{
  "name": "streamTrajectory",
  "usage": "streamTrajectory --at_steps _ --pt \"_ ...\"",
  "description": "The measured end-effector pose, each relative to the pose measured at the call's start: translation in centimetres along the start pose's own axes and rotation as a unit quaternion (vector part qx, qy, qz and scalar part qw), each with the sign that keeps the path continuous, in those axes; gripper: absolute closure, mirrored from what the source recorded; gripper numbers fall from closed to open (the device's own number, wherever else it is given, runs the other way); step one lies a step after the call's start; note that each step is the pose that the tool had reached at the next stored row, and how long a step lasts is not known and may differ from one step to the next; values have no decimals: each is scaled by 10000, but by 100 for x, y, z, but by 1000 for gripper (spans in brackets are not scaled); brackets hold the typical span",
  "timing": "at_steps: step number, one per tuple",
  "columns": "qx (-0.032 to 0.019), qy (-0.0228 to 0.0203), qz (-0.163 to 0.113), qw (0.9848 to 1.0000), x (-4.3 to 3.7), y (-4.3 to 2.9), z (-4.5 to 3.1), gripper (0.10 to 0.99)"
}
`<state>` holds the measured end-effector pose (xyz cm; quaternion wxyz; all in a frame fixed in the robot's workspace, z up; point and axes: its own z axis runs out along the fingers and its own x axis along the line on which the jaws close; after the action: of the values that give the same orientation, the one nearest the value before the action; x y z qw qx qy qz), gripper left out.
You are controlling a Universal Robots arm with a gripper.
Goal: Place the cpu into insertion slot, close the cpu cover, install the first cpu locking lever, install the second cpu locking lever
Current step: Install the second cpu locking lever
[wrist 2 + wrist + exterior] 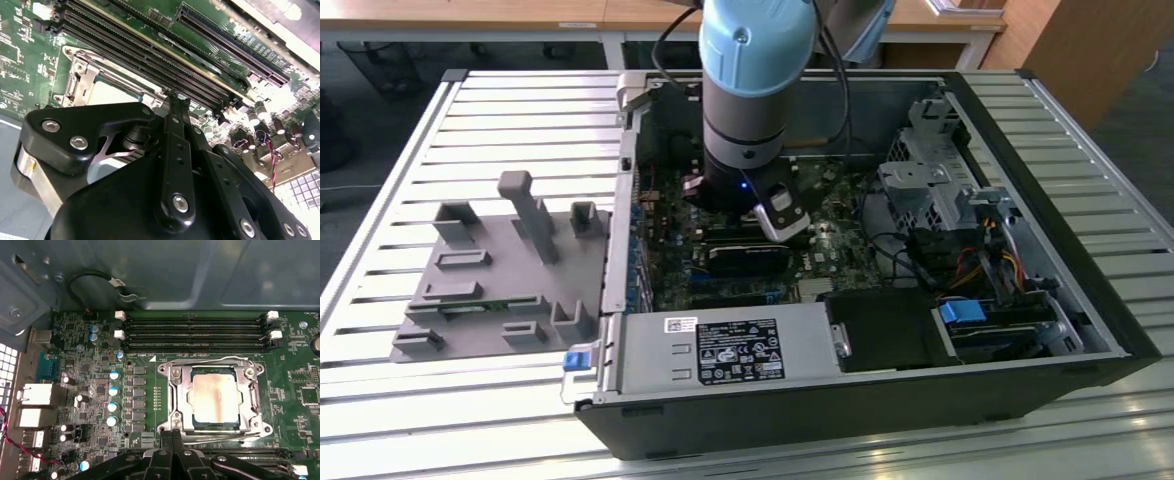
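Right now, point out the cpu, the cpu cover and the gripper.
cpu (pixel 215 399), first wrist view, middle of its metal top.
cpu cover (pixel 176 390), first wrist view, frame's side bar.
gripper (pixel 172 437), first wrist view, between its fingertips.

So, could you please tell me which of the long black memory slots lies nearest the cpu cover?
The last memory slot of the parallel row, the one running right alongside the cpu cover; the other slots lie farther off, toward the case wall.

Even daylight washes the slatted bench (pixel 440 420) in the exterior view, brightest along its near edge. Inside the computer case (pixel 854 410) the green circuit board (pixel 720 280) sits in shadow. In the second wrist view the black claw (pixel 175 100) is close and soft-focused, with white glare blown out beyond it. The cpu (pixel 216 399) reflects warm light in the first wrist view.
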<state>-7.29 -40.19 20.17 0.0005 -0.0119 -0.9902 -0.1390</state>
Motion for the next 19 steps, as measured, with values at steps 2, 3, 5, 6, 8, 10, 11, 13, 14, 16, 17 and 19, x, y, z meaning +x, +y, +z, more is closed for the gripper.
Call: streamTrajectory --at_steps 2,3,5,6,8,10,11,13,14,16,17,19 --pt "-28 0 0 10000 2 -5 17 980" --pt "-43 1 1 10000 3 -7 25 980" --pt "-91 2 0 10000 4 -13 41 980" --pt "-121 2 0 9999 5 -15 49 980" --pt "-184 3 1 9998 7 -20 60 980" --pt "-241 5 1 9997 13 -26 71 980" --pt "-258 5 1 9997 17 -29 77 980" --pt "-279 6 1 9996 26 -34 93 980" --pt "-289 6 0 9996 31 -36 99 980" --pt "-308 7 0 9995 36 -39 110 980" --pt "-316 7 0 9995 38 -41 116 980" --pt "-333 8 1 9994 43 -45 128 980"
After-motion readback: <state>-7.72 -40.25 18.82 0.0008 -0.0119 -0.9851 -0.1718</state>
